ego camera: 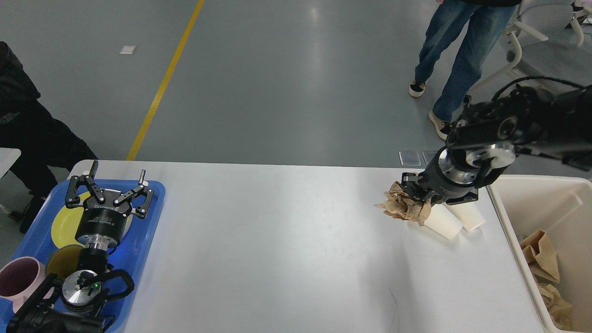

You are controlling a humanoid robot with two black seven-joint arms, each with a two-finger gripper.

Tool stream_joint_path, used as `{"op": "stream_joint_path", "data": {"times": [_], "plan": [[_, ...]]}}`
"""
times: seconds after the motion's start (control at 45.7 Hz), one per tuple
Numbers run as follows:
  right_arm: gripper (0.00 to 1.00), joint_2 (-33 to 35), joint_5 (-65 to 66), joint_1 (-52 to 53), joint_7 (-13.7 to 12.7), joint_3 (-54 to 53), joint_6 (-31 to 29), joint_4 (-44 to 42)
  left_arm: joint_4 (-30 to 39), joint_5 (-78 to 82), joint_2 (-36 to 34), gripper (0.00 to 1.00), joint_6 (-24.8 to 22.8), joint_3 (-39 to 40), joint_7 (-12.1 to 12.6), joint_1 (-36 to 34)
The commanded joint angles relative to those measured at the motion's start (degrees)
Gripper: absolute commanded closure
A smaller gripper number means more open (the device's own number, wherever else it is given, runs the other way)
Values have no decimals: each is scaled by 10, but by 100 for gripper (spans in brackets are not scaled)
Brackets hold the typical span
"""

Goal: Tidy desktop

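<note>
**Tabletop inventory: two arms, one paper wad, two cups**

Item 1. Our right arm enters from the right edge of the view, high above the bin, and bends down toward the far right corner of the tabletop [286,249]. Its silver wrist ring faces us. The right end effector [413,195] points downward and is holding a crumpled brown paper wad [401,206], lifted well clear of the tabletop; its fingers are hidden by the wrist and the paper, so we cannot tell how wide they stand.

Item 2. Our left arm rises from the near left corner over the blue tray [149,231]. The left end effector [110,187] points toward the far edge, fingers spread wide, holding nothing.

Item 3. Two white paper cups lie on their sides near the far right corner: one cup [442,224] below the lifted paper wad, the second cup [469,217] just beside it toward the right edge, partly under our wrist.

Item 4. Blue tray, on the left edge: a yellow plate [62,224], a dark olive bowl [60,263], a pink mug [21,278], all partly masked by our left arm.

Item 5. Cream bin [545,203], just beside the right edge, holding crumpled brown paper [541,254].

Item 6. Beyond the far edge: a person in jeans [455,60] on the grey floor, a white chair [545,41] behind.
</note>
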State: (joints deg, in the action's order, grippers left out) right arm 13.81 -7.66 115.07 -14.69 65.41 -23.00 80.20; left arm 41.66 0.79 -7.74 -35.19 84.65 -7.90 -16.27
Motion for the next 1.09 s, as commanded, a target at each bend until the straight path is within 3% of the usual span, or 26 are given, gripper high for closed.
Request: {"op": "stream_joint_path", "data": {"times": [0.0, 0.109, 0.328, 0.503, 0.634, 0.744, 0.853, 0.919, 1.072], "plan": [[100, 42, -1, 128, 60, 44, -106, 75, 0, 0, -1, 4, -1, 0, 0, 0], [100, 45, -1, 218, 94, 103, -165, 118, 0, 0, 0, 4, 0, 0, 0, 0], [100, 45, -1, 346, 99, 222, -172, 182, 0, 0, -1, 4, 0, 0, -1, 0], [100, 59, -1, 357, 99, 260, -156, 183, 0, 0, -1, 4, 0, 0, 0, 0], [100, 96, -1, 343, 97, 288, -104, 171, 0, 0, -1, 4, 0, 0, -1, 0], [100, 161, 6, 284, 91, 308, -50, 133, 0, 0, -1, 4, -1, 0, 0, 0], [100, 236, 12, 181, 89, 300, -37, 37, 0, 0, -1, 4, 0, 0, -1, 0], [100, 257, 13, 99, 89, 292, -32, -28, 0, 0, 0, 4, -1, 0, -1, 0], [100, 285, 4, -108, 91, 236, 67, -129, 0, 0, -1, 4, 0, 0, -1, 0]]}}
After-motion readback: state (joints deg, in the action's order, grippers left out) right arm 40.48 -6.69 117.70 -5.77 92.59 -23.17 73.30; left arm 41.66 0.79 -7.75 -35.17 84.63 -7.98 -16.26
